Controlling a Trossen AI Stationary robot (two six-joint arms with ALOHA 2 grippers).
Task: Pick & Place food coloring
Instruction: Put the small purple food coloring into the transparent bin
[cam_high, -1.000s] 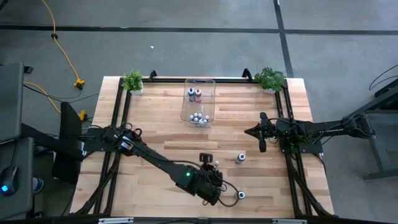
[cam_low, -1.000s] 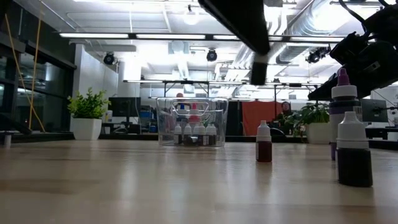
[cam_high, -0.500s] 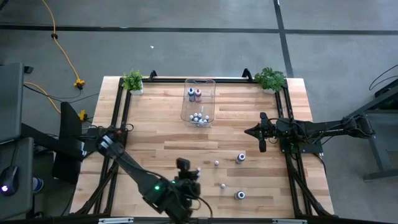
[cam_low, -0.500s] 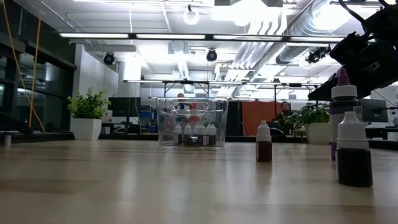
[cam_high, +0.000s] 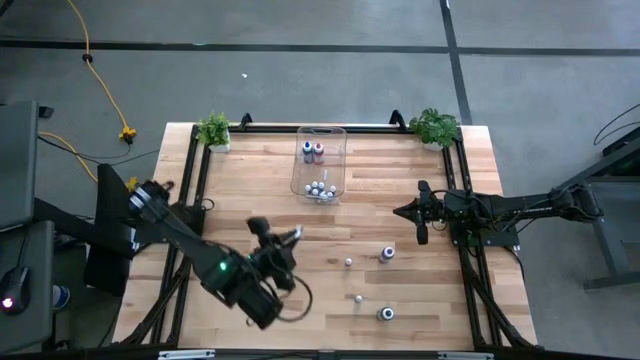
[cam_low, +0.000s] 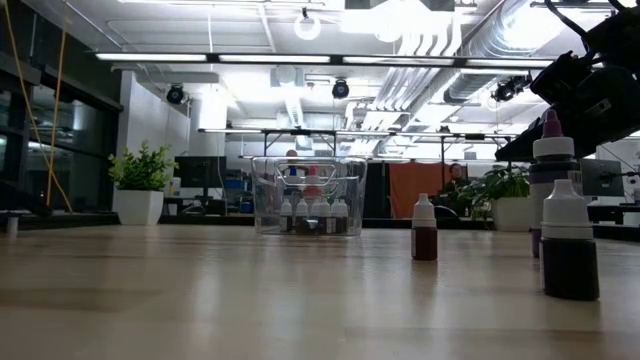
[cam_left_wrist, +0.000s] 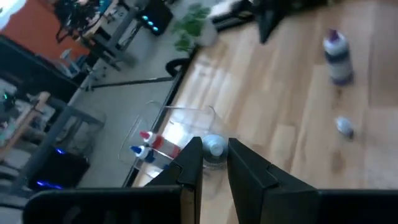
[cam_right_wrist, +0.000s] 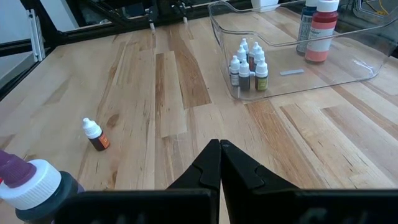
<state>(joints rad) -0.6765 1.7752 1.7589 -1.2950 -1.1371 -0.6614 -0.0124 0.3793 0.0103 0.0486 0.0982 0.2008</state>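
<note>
Writing on the bottles cannot be read in any view; the labels are too small or blurred. Planks of pale wood make up the counter (cam_high: 250, 200), framed by black rails, with a small potted plant (cam_high: 213, 130) at one far corner and a second plant (cam_high: 435, 126) at the other. Beyond it the low view shows an open workshop with ceiling ducts, strip lights and a red-orange panel; the floor around is grey concrete with a yellow cable (cam_high: 100, 85).

The left gripper (cam_high: 285, 240) is raised over the counter's left-centre, its fingers (cam_left_wrist: 193, 163) closed on a small white-capped bottle (cam_left_wrist: 214, 145) — the cap shows between the tips in the left wrist view. The right gripper (cam_high: 421, 232) waits near the right rail, its fingers (cam_right_wrist: 214, 163) pressed together with nothing between them.

A clear plastic bin (cam_high: 320, 160) stands at the far middle of the counter. Inside it, a cluster of tiny food coloring bottles (cam_right_wrist: 247, 67) stands at the near end, and two larger bottles (cam_right_wrist: 316, 23) — one blue-capped, one red — at the far end. Four bottles remain loose on the counter's right half: a purple-topped bottle (cam_high: 387, 254), a tiny bottle (cam_high: 347, 263) just beside it, another tiny one (cam_high: 358, 298), and a dark bottle (cam_high: 387, 314) nearest the front edge.
</note>
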